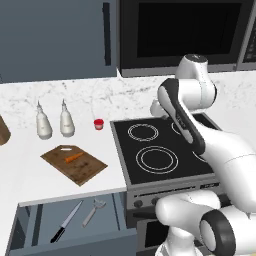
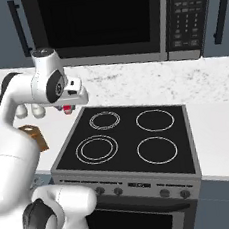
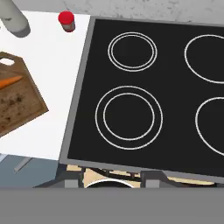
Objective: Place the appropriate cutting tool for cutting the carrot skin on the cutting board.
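Left base view: open drawer (image 1: 70, 220) below the counter's front edge, left of the stove. Inside it, long black-handled knife (image 1: 66, 221) on the left, peeler (image 1: 94, 212) just beside it on the right, forked head toward the counter. Cutting board (image 1: 74, 164) on the counter (image 1: 30, 175) near the front edge, angled, carrot (image 1: 74, 158) lying on its upper half. Two white bottles (image 1: 52, 122) and a small red cup (image 1: 99, 124) toward the counter's back edge. Arm arched high over the stovetop (image 1: 160, 155), well apart from the drawer.

Right base view: wrist end and gripper (image 2: 73, 98) hanging above the stovetop's back-left corner, pointing down. Jaw state: cannot tell, fingers hidden behind the hand body. Board only a sliver at the left, behind the arm link; drawer cut off here.

Hand view: looking straight down on four burners, board corner with carrot tip at the left edge, red cup at the counter's back, a bit of drawer interior at lower left.

Step, by judgement: approach not started, peeler untouched in the drawer. Next move calls for swinging left and down past the counter's front edge into the drawer, aligning across the peeler's slim handle, avoiding the knife.

Only the left base view gives both tools.
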You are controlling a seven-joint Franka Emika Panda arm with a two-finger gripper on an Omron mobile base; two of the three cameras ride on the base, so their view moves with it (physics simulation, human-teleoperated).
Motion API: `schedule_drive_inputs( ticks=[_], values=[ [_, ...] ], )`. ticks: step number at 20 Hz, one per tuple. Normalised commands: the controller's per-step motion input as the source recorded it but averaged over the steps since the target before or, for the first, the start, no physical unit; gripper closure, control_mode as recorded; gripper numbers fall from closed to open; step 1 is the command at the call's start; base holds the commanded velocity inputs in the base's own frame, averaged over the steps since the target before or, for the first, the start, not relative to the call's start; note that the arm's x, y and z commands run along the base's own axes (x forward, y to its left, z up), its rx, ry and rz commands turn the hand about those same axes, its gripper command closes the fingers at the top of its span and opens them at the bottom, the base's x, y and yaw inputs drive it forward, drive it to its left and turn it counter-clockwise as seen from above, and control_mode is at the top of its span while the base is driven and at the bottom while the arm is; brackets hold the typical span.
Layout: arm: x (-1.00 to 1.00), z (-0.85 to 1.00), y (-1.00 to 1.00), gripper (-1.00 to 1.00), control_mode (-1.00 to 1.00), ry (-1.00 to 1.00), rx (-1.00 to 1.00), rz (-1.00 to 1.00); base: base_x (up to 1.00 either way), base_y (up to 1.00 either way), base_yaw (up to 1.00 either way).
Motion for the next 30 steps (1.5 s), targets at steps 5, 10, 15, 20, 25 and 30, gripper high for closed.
schedule_drive_inputs(
  ticks=[5,10,15,20,25,30],
  values=[
    [-0.62,-0.03,0.01,-1.00,-1.00,-0.06,0.00,0.03,0.00,0.00,0.00],
    [-0.94,-0.55,0.74,-1.00,-1.00,-0.05,0.00,0.01,0.00,0.00,0.00],
    [-0.51,-0.80,1.00,-1.00,-1.00,0.04,0.00,0.00,0.00,0.00,0.00],
    [-0.20,-0.81,0.92,-1.00,-1.00,0.15,0.04,0.00,0.00,0.00,0.00],
    [-0.03,-0.82,0.11,-1.00,-1.00,0.16,-0.04,0.00,0.00,0.00,0.00],
    [0.00,-0.65,0.21,-1.00,-1.00,0.00,0.01,-0.01,0.00,0.00,0.00]
  ],
)
